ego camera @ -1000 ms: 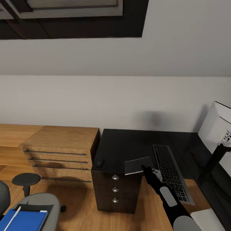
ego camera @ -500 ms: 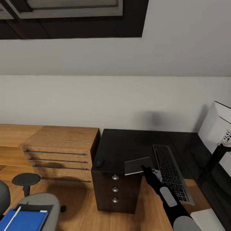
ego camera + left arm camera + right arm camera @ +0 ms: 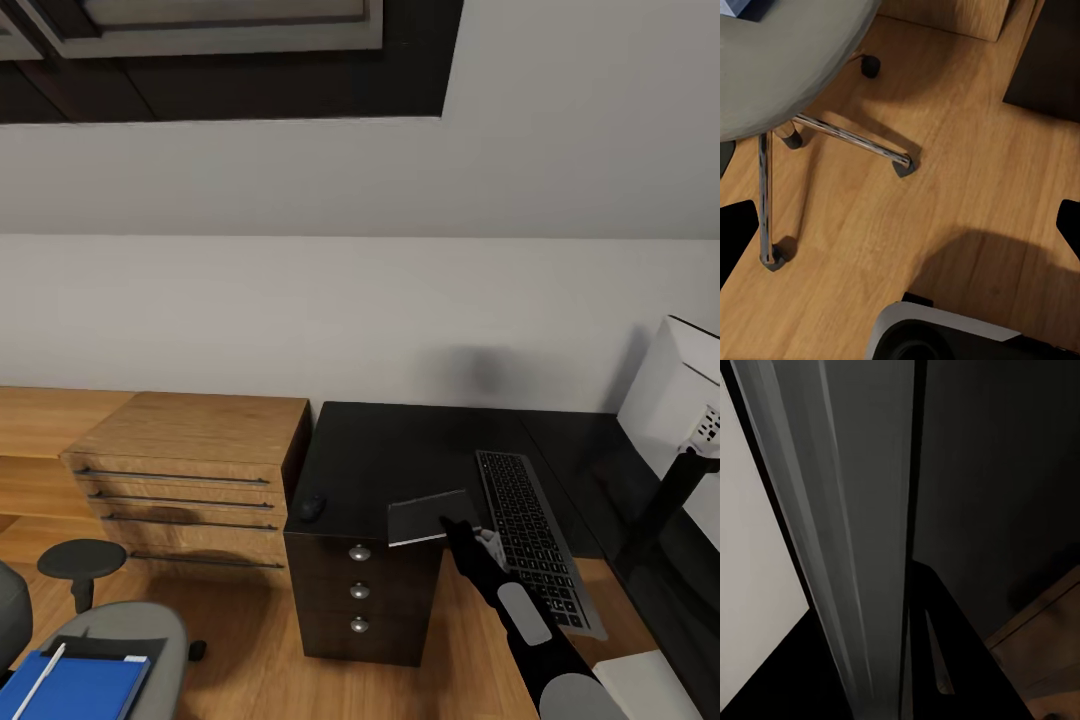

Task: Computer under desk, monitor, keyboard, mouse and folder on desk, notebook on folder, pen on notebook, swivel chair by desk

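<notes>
In the head view my right gripper (image 3: 456,527) is shut on the near right corner of the grey notebook (image 3: 428,517), held slightly tilted over the front of the black desk (image 3: 400,450). The keyboard (image 3: 528,535) lies just right of it and the small black mouse (image 3: 311,507) sits near the desk's left front corner. The monitor (image 3: 680,400) stands at the far right, white back towards me. At the lower left the blue folder (image 3: 75,688) lies on the swivel chair (image 3: 150,625) with the pale pen (image 3: 40,680) on it. My left gripper (image 3: 900,229) hangs open above the floor by the chair's chrome base (image 3: 847,139).
A low wooden drawer unit (image 3: 190,450) stands against the desk's left side. The desk's black drawers (image 3: 359,590) face me. A sloped grey wall with a dark skylight (image 3: 220,50) rises behind. My own base (image 3: 650,680) shows at the lower right.
</notes>
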`<state>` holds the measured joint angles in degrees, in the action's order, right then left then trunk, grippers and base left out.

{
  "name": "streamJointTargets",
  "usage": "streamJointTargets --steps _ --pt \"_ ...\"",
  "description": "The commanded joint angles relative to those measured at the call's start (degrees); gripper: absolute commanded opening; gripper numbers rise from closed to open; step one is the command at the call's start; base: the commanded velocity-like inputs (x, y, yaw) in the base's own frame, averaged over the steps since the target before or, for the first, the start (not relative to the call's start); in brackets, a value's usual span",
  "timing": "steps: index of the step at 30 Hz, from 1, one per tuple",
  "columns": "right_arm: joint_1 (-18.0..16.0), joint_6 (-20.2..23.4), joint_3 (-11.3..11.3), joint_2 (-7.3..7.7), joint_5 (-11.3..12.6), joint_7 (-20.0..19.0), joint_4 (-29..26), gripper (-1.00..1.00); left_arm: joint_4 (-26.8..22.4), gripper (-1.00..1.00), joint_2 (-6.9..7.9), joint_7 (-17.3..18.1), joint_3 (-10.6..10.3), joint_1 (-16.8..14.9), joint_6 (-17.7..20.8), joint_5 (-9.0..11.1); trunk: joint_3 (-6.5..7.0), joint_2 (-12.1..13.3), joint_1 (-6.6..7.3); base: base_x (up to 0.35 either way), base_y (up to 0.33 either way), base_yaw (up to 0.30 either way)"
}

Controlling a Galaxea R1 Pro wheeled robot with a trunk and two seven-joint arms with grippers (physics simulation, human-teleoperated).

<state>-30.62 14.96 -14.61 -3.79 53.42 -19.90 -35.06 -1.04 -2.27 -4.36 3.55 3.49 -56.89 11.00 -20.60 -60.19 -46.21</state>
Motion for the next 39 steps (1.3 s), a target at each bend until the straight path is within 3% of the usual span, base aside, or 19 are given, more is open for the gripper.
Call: streamJointTargets --steps 1,39 --pt "0.0 0.6 -0.4 -0.07 0.5 -0.1 0.0 -1.0 -0.1 1.0 -0.02 -0.4 0.3 0.0 -0.1 -0.5 -0.05 0.0 -0.01 0.0 0.0 0.0" --pt "0.0 0.7 -0.4 -0.16 0.5 -0.1 0.1 -1.0 -0.1 1.0 -0.19 -0.7 0.4 0.0 -0.1 -0.6 -0.23 -0.4 -0.22 0.0 0.032 0.0"
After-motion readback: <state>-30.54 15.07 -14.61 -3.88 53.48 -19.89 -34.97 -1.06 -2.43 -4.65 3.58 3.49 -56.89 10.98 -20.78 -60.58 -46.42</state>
